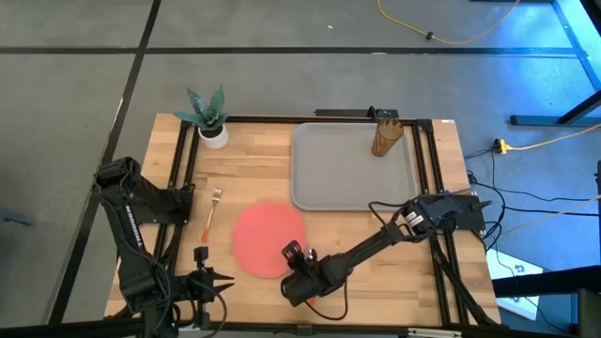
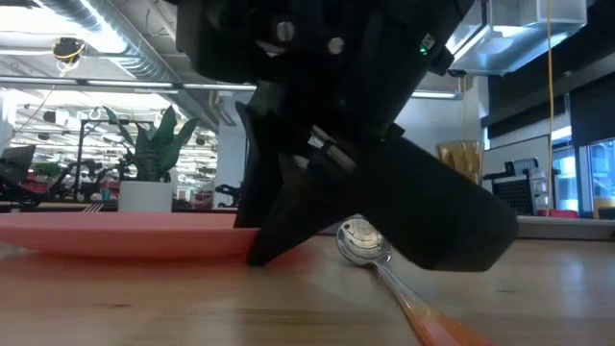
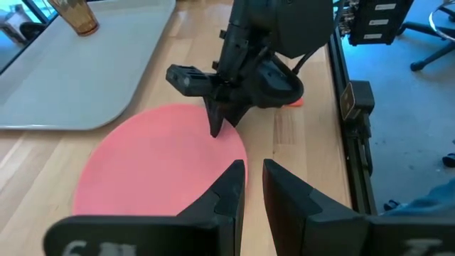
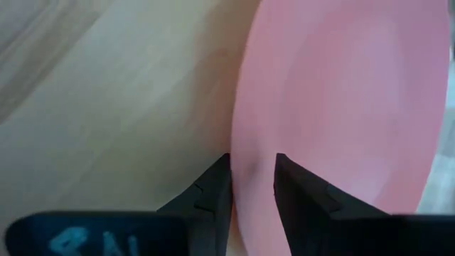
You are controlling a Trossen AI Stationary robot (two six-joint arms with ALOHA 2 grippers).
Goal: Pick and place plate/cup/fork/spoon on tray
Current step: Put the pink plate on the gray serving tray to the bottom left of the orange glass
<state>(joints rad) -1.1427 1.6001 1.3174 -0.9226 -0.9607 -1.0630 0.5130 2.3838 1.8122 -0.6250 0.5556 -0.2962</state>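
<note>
High view: one wooden table (image 1: 254,160) carries one grey tray (image 1: 349,169), one coral plate (image 1: 266,237), one amber cup (image 1: 385,134), one fork (image 1: 211,214), one spoon (image 2: 363,240) and one potted plant (image 1: 209,116). The tray lies toward the table's far right corner, with the cup upright in the tray's far right corner. The plate lies flat near the near edge. The fork lies beside the plate toward the left edge, long axis near-to-far, tines away. The right gripper (image 4: 252,171) stands open, its fingers astride the plate's rim. The left gripper (image 3: 254,176) hovers by the near edge, narrowly open, holding nothing. In the low view the spoon lies bowl-up in front of the right gripper, handle partly cropped.
</note>
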